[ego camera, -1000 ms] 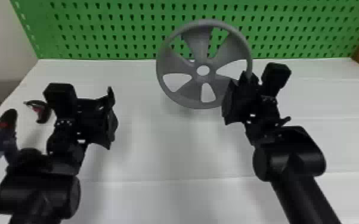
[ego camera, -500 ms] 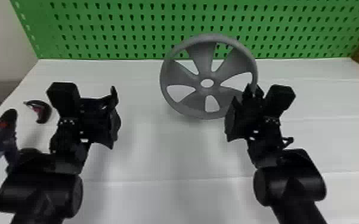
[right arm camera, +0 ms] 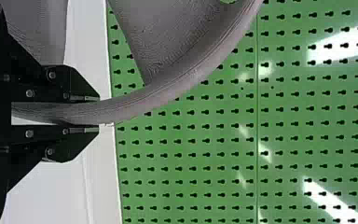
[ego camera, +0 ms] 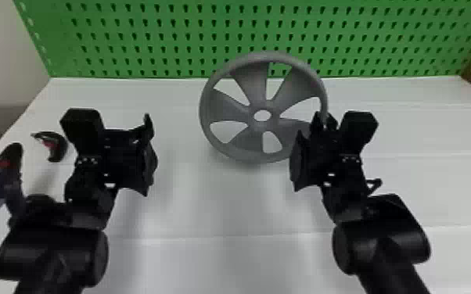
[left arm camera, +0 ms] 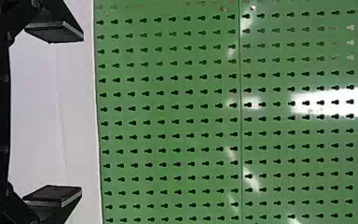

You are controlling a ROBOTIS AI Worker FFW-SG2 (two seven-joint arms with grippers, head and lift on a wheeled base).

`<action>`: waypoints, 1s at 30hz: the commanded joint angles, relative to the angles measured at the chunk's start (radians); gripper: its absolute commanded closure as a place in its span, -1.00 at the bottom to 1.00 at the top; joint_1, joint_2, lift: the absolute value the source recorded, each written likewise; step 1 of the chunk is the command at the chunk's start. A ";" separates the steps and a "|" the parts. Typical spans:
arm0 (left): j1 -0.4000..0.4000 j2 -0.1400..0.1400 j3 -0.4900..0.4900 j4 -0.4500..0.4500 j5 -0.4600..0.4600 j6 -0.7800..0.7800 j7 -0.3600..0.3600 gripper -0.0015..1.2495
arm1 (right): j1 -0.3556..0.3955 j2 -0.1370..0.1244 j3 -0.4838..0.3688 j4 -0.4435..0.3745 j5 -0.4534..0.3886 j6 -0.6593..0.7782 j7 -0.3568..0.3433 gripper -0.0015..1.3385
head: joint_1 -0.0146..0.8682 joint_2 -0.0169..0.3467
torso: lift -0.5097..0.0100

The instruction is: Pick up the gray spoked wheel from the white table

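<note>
Gray spoked wheel (ego camera: 251, 86), rim clenched in right hand (ego camera: 324, 120), left hand (ego camera: 129, 129) spread open

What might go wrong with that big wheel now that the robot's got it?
The right gripper has its jaws on just one side of the rim, so the wheel might twist or droop as it moves. The left gripper is open and away from the wheel, so if the rim slips, it probably couldn't help in time. And the green board stands behind, so the wheel might bump it if it swings that way.
</note>
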 commanded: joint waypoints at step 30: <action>0.005 0.000 0.018 -0.008 0.003 -0.001 0.012 -0.80 | -0.013 0.002 0.018 -0.008 0.042 0.039 0.061 0.54 | 0.77 -0.83 | 0.61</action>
